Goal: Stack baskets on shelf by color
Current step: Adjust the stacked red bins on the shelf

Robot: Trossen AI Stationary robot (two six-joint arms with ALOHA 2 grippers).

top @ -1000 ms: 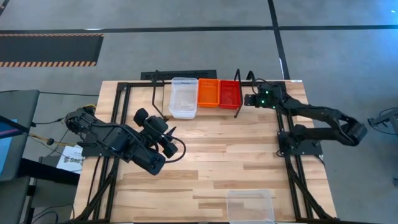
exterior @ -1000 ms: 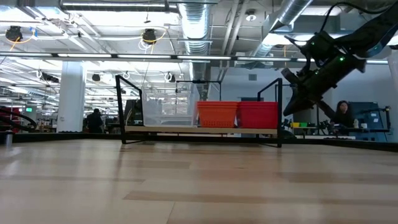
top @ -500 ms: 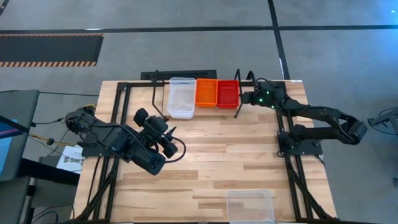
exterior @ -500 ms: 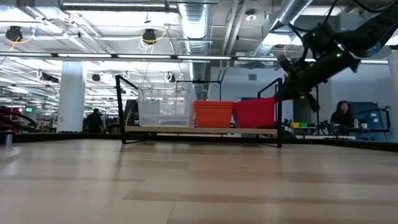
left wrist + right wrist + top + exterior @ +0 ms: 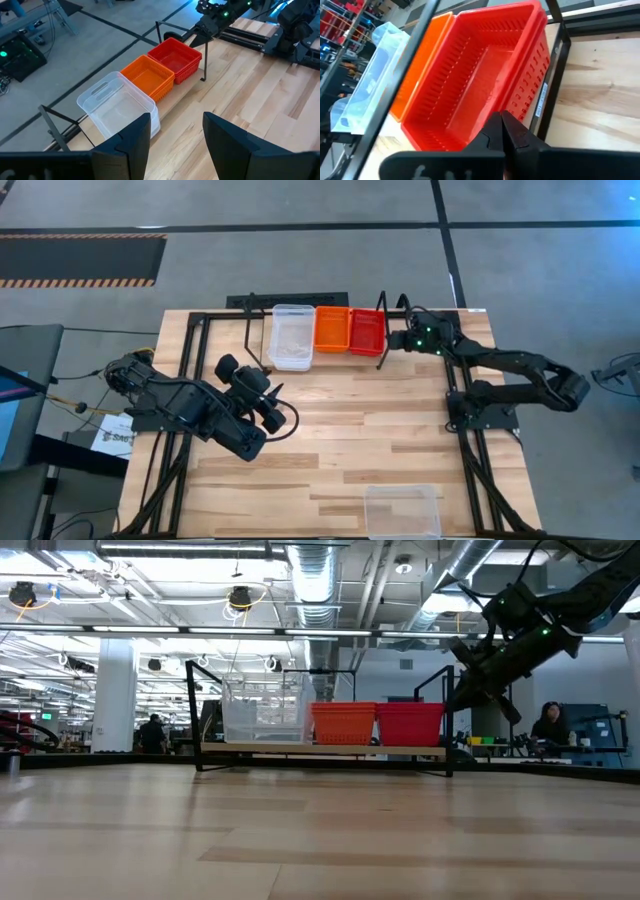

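Nearest my end of the table (image 5: pixel 330 430) I see a spare clear basket (image 5: pixel 402 511) sitting alone at the front edge, well apart from everything else. Further in, my left gripper (image 5: pixel 268 412) waits over the left middle of the boards; from its wrist camera the two dark fingers (image 5: pixel 131 140) stand spread with a wide gap between them and nothing in it. Beyond that, at the far edge, the shelf (image 5: pixel 381 356) carries three baskets in a row, side by side and touching: a clear basket (image 5: pixel 292 336) on the left, an orange basket (image 5: pixel 331 329) in the middle and a red basket (image 5: pixel 368 330) on the right. From the low camera all three sit level on the shelf board (image 5: pixel 322 749), the clear one (image 5: pixel 263 712) standing a little taller than the orange (image 5: pixel 343 723) and the red (image 5: pixel 409 723). The left wrist camera shows the same order, clear (image 5: pixel 118 107), orange (image 5: pixel 147 76), red (image 5: pixel 175 59), with the shelf's thin black uprights at either end. My right gripper (image 5: pixel 396 339) is at the shelf's right end, just beside the red basket's outer wall; in the low camera it hangs tilted above and beside that end (image 5: pixel 462 690). From its own wrist camera the fingertips (image 5: pixel 496 131) are pressed together with no gap, resting at the near rim of the red basket (image 5: pixel 485 75), and I cannot tell whether a sliver of that rim is pinched between them. The red basket's layered rim there suggests more than one nested, though I cannot count them.
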